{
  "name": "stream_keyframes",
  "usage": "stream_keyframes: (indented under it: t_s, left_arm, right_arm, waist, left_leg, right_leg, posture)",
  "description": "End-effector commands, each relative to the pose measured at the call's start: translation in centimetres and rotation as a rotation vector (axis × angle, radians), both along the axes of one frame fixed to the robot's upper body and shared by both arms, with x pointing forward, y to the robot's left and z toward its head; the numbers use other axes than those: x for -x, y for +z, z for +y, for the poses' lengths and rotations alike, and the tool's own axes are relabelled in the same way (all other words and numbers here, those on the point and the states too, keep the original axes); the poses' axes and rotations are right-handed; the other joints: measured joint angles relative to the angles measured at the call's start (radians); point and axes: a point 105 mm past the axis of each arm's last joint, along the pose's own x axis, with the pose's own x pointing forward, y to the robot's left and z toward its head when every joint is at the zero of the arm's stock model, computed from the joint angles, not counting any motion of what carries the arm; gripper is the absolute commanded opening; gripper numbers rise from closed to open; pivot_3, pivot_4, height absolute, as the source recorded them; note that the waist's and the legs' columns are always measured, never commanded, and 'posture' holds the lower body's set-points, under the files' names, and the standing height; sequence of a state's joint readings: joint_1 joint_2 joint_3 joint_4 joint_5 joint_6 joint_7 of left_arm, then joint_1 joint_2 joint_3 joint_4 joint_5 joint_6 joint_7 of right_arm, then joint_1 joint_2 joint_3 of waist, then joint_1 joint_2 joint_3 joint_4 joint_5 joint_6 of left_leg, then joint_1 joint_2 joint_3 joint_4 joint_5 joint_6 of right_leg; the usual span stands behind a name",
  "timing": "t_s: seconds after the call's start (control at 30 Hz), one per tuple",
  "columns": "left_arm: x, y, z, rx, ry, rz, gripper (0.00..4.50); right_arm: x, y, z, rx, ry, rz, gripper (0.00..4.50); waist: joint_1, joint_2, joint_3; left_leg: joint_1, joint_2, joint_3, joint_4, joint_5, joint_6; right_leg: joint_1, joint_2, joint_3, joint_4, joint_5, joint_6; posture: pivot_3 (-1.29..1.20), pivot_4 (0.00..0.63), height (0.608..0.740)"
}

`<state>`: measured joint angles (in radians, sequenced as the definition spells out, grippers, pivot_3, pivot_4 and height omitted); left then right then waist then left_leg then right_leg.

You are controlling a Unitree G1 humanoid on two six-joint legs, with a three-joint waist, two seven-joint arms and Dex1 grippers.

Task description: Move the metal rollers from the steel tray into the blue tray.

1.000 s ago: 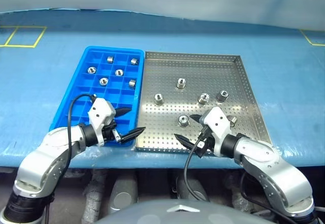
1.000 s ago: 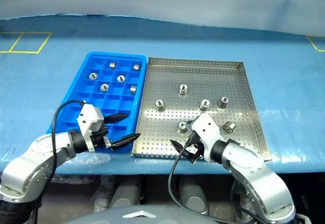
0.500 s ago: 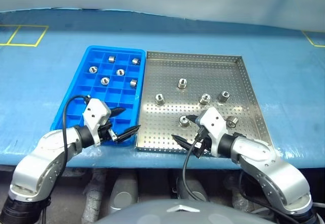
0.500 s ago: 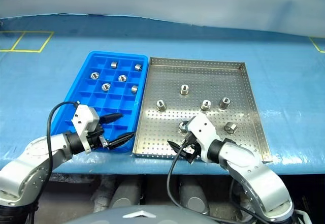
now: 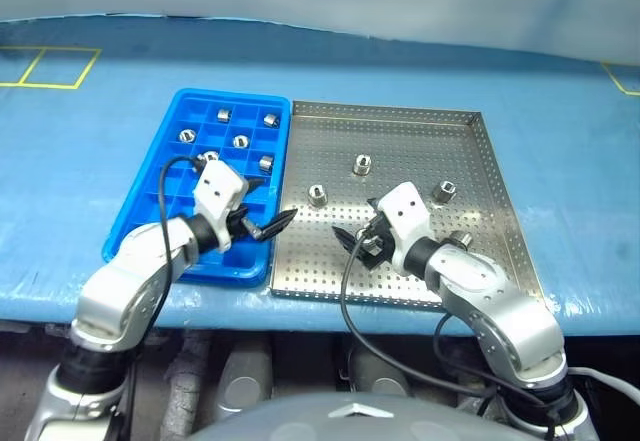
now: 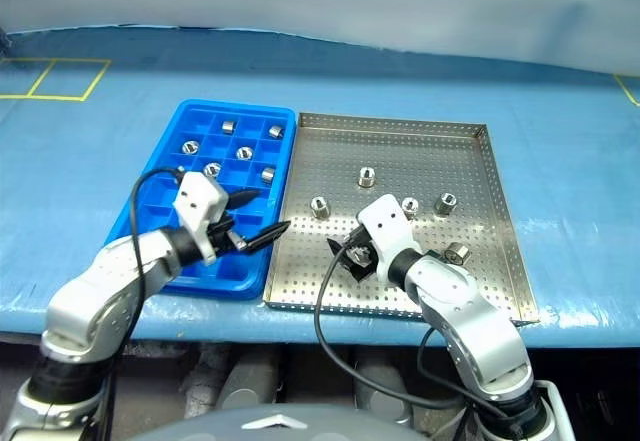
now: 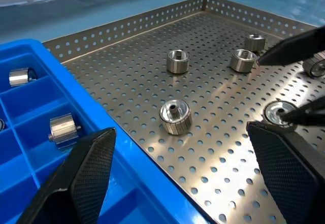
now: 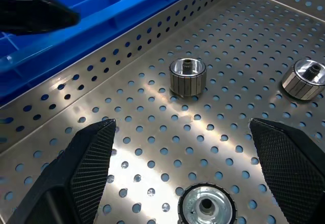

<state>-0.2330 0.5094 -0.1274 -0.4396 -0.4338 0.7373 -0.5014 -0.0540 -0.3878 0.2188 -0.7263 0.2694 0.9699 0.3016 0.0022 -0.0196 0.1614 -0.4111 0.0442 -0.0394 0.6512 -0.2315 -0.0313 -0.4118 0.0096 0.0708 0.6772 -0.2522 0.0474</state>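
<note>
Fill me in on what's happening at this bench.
A two-armed robot is moving metal rollers from a perforated steel tray into a blue tray with compartments. Six rollers already sit in the blue tray's far compartments; several remain on the steel tray. Both end effectors are open and empty. The left end effector hangs over the seam between the two trays, and the right end effector hovers above the steel tray with a roller just beneath it. Nothing is gripped yet.

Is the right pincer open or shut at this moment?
Open. The right pincer has its two black fingers spread wide apart above the steel tray, with nothing held between them.
</note>
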Motion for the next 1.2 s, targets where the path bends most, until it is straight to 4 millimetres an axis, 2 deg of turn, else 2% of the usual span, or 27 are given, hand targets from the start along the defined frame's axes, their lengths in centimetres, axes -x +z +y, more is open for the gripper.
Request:
stream_keyframes:
  t_s: [0.03, 0.33, 0.5, 0.7, 0.87, 0.97, 1.17, 1.2]
  left_arm:
    - [-1.4, -0.1, -1.4, -0.056, -0.031, -0.001, 4.50]
    - [-4.8, -0.7, -4.2, -0.181, -0.124, 0.047, 4.50]
    - [-6.4, -2.7, -4.7, -0.297, -0.151, 0.090, 4.50]
    - [-7.3, -4.2, -4.6, -0.334, -0.145, 0.136, 4.50]
    - [-7.2, -5.5, -4.6, -0.385, -0.166, 0.165, 4.50]
    - [-7.2, -5.7, -4.5, -0.414, -0.172, 0.164, 3.85]
    - [-7.2, -5.8, -3.8, -0.490, -0.178, 0.164, 1.85]
    - [-7.2, -5.8, -3.7, -0.498, -0.183, 0.164, 1.74]
  right_arm:
    - [0.8, 0.8, 0.7, -0.031, 0.058, -0.016, 4.46]
    - [2.0, 0.8, 0.6, -0.050, 0.092, 0.001, 4.46]
    - [2.1, 0.7, 0.6, -0.058, 0.073, 0.000, 4.46]
    - [2.2, 0.7, 0.5, -0.063, 0.050, -0.002, 4.46]
    - [2.2, 0.6, 0.5, -0.065, 0.040, -0.004, 4.46]
    - [2.2, 0.7, 0.5, -0.067, 0.036, -0.007, 4.50]
    - [2.2, 0.6, 0.5, -0.068, 0.035, -0.007, 4.50]
    - [2.1, 0.6, 0.5, -0.068, 0.036, -0.007, 4.50]
  waist:
    - [-0.001, 0.000, 0.000]
    - [-0.009, 0.000, 0.000]
    - [-0.015, 0.000, 0.000]
    - [-0.028, 0.001, 0.000]
    - [-0.033, 0.003, -0.002]
    - [-0.038, 0.004, -0.003]
    - [-0.047, 0.004, -0.003]
    - [-0.048, 0.004, -0.003]
  left_leg:
    - [0.000, 0.000, 0.000, 0.000, 0.000, 0.000]
    - [-0.001, 0.000, 0.000, 0.000, 0.000, 0.000]
    - [-0.001, -0.001, 0.000, 0.000, 0.000, 0.000]
    - [0.000, 0.000, 0.000, 0.000, 0.000, 0.000]
    - [0.002, 0.000, 0.000, 0.000, 0.000, 0.001]
    - [0.002, 0.000, 0.000, 0.001, 0.001, 0.001]
    - [0.001, 0.000, 0.000, 0.001, 0.001, 0.001]
    - [0.001, 0.000, 0.000, 0.001, 0.001, 0.001]
  right_leg:
    - [0.000, 0.000, 0.000, 0.000, 0.000, 0.000]
    - [0.000, 0.000, 0.000, 0.000, 0.000, 0.000]
    - [-0.001, 0.000, 0.000, 0.000, 0.000, 0.000]
    - [0.000, 0.000, 0.001, 0.000, 0.000, 0.000]
    - [0.001, 0.001, 0.001, 0.002, 0.000, 0.000]
    - [0.002, 0.001, 0.001, 0.002, 0.000, 0.001]
    - [0.001, 0.001, 0.001, 0.002, 0.001, 0.001]
    - [0.001, 0.001, 0.001, 0.002, 0.001, 0.001]
  posture:
    - [0.10, 0.150, 0.740]
    - [0.06, 0.150, 0.740]
    - [0.04, 0.150, 0.740]
    - [0.01, 0.150, 0.740]
    - [0.01, 0.150, 0.740]
    - [0.01, 0.150, 0.740]
    - [0.01, 0.150, 0.740]
    - [0.02, 0.150, 0.740]
